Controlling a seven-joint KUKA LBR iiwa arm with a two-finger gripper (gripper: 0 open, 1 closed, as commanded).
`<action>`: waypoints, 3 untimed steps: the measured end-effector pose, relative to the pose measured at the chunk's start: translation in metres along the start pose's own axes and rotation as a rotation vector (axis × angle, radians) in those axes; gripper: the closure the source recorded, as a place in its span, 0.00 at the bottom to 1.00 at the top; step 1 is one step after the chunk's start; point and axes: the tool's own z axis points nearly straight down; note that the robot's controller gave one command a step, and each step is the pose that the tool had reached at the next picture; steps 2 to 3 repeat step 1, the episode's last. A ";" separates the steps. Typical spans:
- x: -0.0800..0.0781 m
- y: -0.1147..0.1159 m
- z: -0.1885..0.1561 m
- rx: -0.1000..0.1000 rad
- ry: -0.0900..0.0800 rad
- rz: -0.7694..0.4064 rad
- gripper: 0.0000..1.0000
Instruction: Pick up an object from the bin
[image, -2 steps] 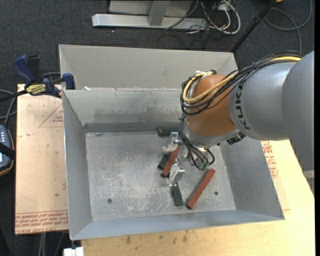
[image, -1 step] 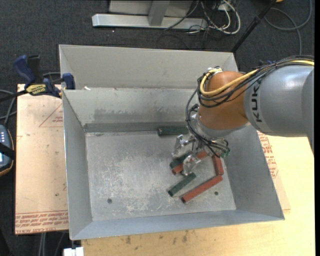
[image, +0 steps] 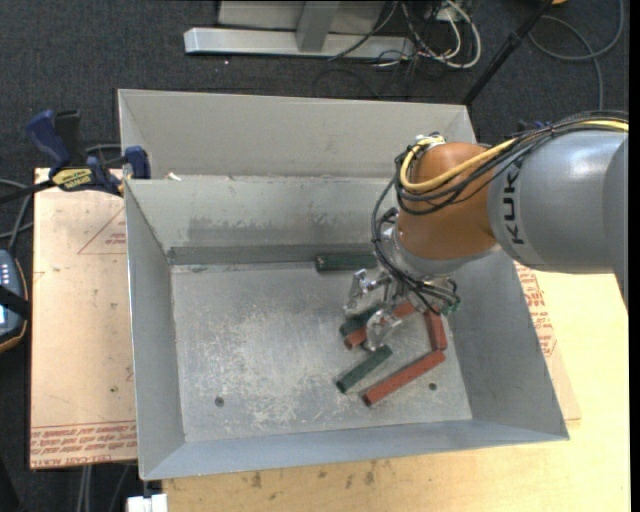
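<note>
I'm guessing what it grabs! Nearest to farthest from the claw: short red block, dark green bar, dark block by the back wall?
1. short red block, beside the claw.
2. dark green bar, toward the front.
3. dark block, at the back wall.

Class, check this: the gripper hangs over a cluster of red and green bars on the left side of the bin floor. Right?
Wrong side. The camera view shows the gripper over the red and green bars on the right side of the bin floor.

grey bin | red bars, green bars | heaped right of centre
</note>
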 end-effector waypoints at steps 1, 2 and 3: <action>-0.019 0.012 -0.152 0.004 0.010 -0.016 1.00; -0.019 0.012 -0.152 0.004 0.010 -0.016 1.00; -0.019 0.012 -0.152 0.004 0.010 -0.016 1.00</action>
